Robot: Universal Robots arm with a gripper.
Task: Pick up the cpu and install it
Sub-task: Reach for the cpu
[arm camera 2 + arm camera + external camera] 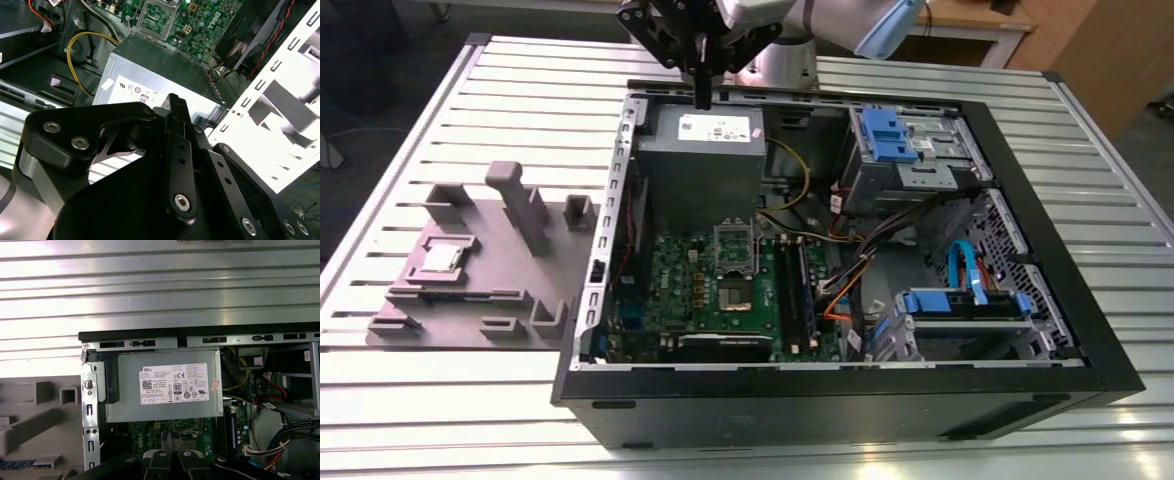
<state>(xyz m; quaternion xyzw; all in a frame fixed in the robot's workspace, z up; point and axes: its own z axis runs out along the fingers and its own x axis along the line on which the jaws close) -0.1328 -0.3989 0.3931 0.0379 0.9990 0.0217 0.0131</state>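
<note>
Above PSU (704, 150) edge: pincer (704, 98) tips together, arm (767, 15) mostly off-frame; cpu (443, 257) on jig (520, 215).

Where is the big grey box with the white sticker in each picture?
Exterior view: the grey box sits inside the case, at its far end, close by the gripper.
First wrist view: the grey box lies between the case's black edge and the green board.
Second wrist view: it lies just past the gripper, beside the yellow cable.
Shared landmark: the green board beside the box.
</note>
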